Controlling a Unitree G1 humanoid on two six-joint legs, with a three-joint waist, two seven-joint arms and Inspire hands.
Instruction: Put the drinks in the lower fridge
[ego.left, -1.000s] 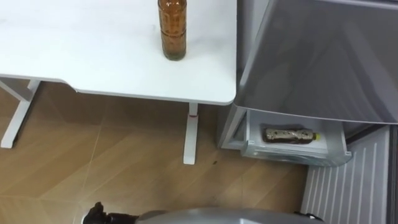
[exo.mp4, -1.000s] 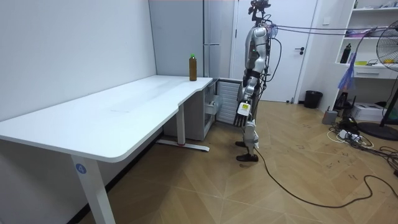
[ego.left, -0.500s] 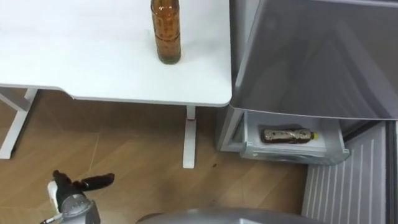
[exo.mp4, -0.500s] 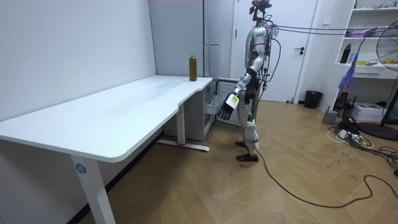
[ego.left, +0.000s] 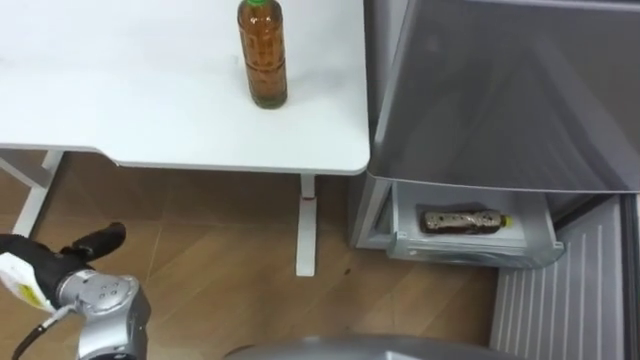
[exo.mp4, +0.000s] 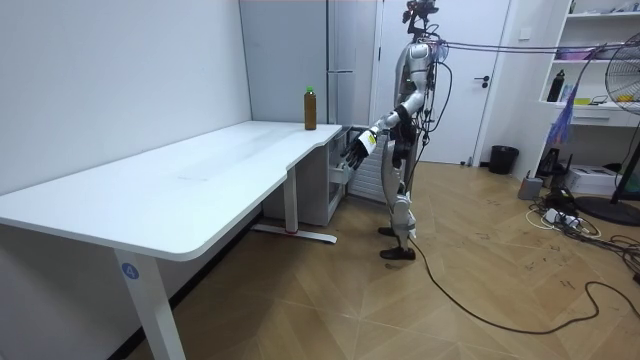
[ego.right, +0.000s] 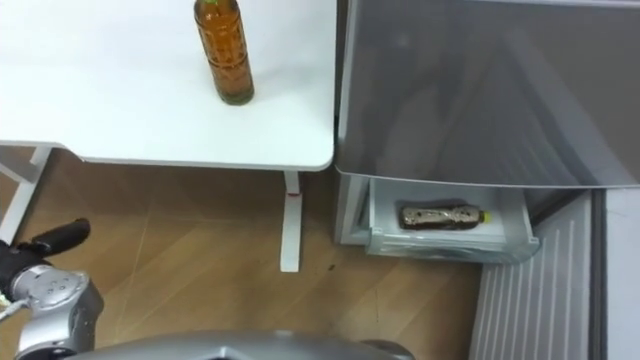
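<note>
A brown drink bottle with a green cap stands upright near the right end of the white table; the room view shows the bottle at the table's far corner beside the grey fridge. A second brown bottle lies on its side in the fridge's pulled-out lower drawer. My left hand is raised at the lower left, below the table's front edge, fingers relaxed and holding nothing. It is well short of the standing bottle. I stand facing the fridge and the table's end.
The fridge's grey upper front overhangs the drawer. A white table leg stands on the wooden floor between my hand and the drawer. The lower door's ribbed inner side stands swung out at the right.
My left arm has swung up and forward from beside my hip toward the table. The bottles have not moved; the eye view has shifted slightly.
</note>
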